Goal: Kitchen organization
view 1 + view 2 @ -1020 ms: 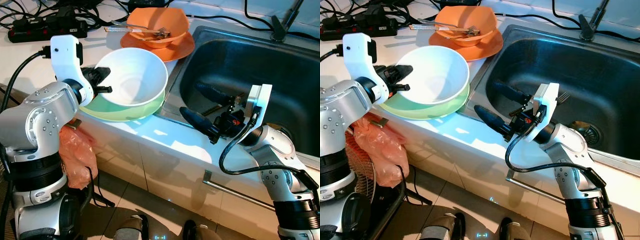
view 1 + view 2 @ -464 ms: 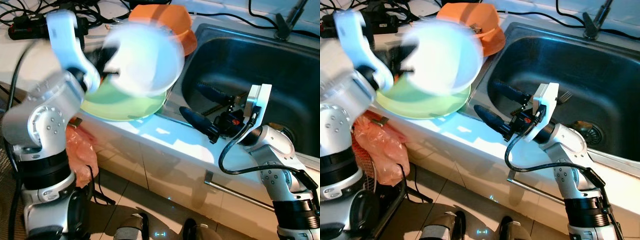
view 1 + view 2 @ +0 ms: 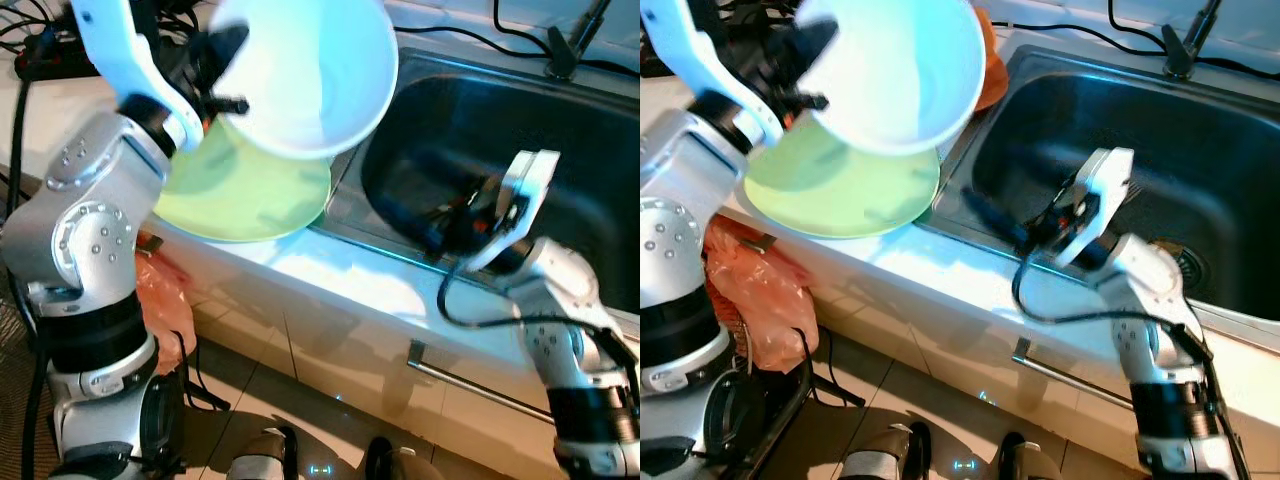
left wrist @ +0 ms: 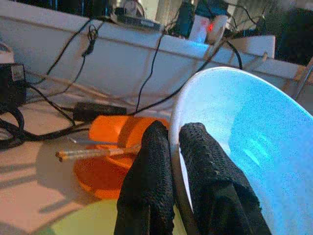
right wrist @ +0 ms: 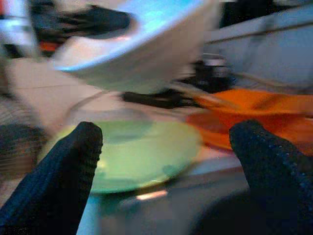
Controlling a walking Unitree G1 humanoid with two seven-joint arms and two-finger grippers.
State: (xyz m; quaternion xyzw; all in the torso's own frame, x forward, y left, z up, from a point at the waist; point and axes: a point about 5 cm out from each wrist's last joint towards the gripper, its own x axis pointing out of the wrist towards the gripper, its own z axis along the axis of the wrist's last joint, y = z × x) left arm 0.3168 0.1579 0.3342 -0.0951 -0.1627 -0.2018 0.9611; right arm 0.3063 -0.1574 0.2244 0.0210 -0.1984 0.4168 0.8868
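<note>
— Steel sink (image 3: 560, 130): where does it sit?
— Right half of the scene, set into a pale counter (image 3: 330, 275). Dark basin, tap base at the far edge, drain low on the right. Black cables trail along the far side of the counter.

— Next largest?
— White bowl (image 3: 320, 75), up in the air, tilted, mouth facing up and toward the near side. It hangs above the counter's left part, apart from everything under it.

— What carries it?
— Left gripper (image 4: 168, 181), clamped on the bowl's rim: one black finger inside the wall, one outside, seen plainly in the left wrist view. Silver left arm rises from the near left.

— Below the bowl?
— Green plate (image 3: 840, 190), flat on the counter, just left of the sink edge. Far behind it, orange bowl (image 4: 115, 134) stacked on an orange plate (image 5: 259, 125), with a utensil across it.

— The other arm?
— Right gripper (image 5: 168, 161) reaches over the sink's near-left rim, fingers spread wide with nothing between them. View is blurred.

— Anything lower?
— Orange plastic bag (image 3: 165, 315) hanging below the counter at near left; tiled floor underneath.
</note>
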